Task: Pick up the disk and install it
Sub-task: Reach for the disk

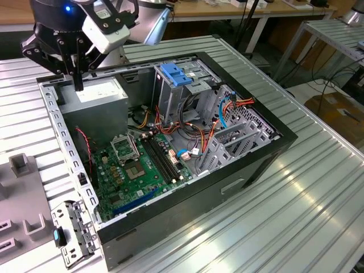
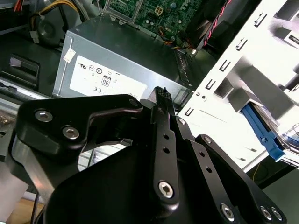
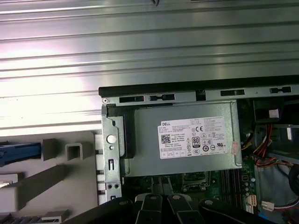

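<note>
Exterior view: a black steel computer case (image 1: 273, 151) lies open on a table (image 1: 296, 227) of ribbed, brushed aluminium slats. In one corner of it sits the power supply (image 1: 94, 96), a plain grey sheet-metal box with a white sticker. The black gripper (image 1: 77, 82) hangs just above the power supply. Its angular bolted links narrow to one thin tip, so the jaws are pressed together with nothing between them. The second wrist view shows the same closed tip (image 2: 162, 93) over the box's matte grey lid (image 2: 117, 60). Toward the exterior view's right of the power supply stands a bare-metal cage (image 1: 170, 99) with a glossy blue plastic top. Below the power supply on the case floor lies a green circuit board (image 1: 136, 165) with a square socket and long dark slots. Orange, red and yellow cables (image 1: 199, 136) run loosely beside it. Outside the perforated pale wall next to the power supply lies a smooth grey tray (image 1: 23, 199) with blocky raised holders. A pierced metal bracket (image 1: 71, 233) with a blue tab lies farther along that wall. In the first wrist view the disk (image 3: 18, 153) lies on this tray at the frame's edge, well apart from the power supply (image 3: 145, 140) and outside the case. Only a long, flat blue plastic rail and a sliver of pale body under it can be made out.
</note>
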### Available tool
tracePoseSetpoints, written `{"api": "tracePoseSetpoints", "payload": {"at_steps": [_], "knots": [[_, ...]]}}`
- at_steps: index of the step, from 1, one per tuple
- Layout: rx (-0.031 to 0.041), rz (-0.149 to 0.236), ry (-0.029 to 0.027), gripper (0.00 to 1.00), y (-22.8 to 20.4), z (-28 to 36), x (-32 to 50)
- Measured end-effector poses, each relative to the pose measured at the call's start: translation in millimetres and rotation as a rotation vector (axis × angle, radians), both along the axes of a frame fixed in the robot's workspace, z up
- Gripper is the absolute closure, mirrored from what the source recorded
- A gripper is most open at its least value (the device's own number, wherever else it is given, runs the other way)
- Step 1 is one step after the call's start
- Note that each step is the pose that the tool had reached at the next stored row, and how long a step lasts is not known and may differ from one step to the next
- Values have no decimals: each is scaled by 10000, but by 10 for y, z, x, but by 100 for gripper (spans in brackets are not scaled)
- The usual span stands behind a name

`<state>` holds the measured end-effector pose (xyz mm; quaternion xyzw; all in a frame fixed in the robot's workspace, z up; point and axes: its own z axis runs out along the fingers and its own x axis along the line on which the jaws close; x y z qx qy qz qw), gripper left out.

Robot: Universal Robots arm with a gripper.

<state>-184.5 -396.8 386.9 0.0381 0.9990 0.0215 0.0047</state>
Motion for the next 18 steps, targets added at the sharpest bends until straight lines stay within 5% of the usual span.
{"api": "tracePoseSetpoints", "payload": {"at_steps": [18], "knots": [[1,1,-1,89,2,-6,-290]]}}
